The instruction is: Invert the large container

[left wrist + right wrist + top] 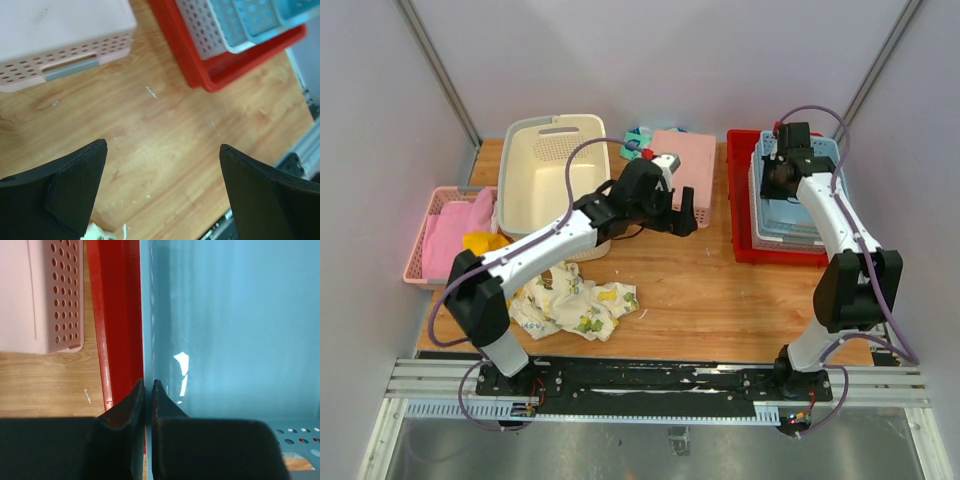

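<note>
Cream-beige large container [535,190] upright, mouth up, at upper left of top view. Left gripper [162,185] spread wide over wooden table [165,125], mid-frame. Right gripper [148,392] pinched on blue basket [230,315] wall, upper right.

Close wrist views sharing red tray [176,42] [115,315]

Table [700,290] bears large container [525,175], red tray [737,195], pink basket [418,240], patterned cloth [570,300]

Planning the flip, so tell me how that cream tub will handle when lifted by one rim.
Cream tub looks empty, thin plastic: probably light. Its moulded walls and rolled rim suggest it stays fairly stiff. Smooth sides may slip.
</note>
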Tool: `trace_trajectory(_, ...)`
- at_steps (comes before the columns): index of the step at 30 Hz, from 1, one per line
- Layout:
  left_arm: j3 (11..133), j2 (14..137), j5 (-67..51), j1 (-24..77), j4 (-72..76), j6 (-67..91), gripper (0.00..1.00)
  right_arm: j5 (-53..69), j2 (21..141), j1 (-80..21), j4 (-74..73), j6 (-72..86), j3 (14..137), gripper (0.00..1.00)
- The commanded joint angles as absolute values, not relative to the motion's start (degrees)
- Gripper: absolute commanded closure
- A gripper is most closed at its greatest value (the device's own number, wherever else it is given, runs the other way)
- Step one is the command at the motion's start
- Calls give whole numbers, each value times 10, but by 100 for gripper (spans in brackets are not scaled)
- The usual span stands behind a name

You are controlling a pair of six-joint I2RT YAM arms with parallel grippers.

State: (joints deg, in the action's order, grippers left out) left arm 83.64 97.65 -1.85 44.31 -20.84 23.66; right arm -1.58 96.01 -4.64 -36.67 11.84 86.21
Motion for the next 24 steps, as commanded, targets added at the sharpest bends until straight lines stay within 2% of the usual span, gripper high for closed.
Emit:
trace_trajectory(1, 794, 910, -37, 453, -219, 244, 1, -21, 909, -49, -383, 125, 871, 100)
trace_trajectory(9, 769, 815, -15, 453, -233, 253, 1, -28, 818, -49, -376, 121, 877, 99)
trace_trajectory(15, 767, 807, -12, 453, -235, 249, 1, -52, 780, -49, -403, 114, 916, 100)
trace_trajectory(19, 770, 798, -23, 453, -233, 256, 1, 17, 748, -49, -407, 124, 928, 100)
trace_trajectory(24, 794, 759, 22, 447, -267, 248, 1, 143, 698, -49, -402, 156, 930, 100)
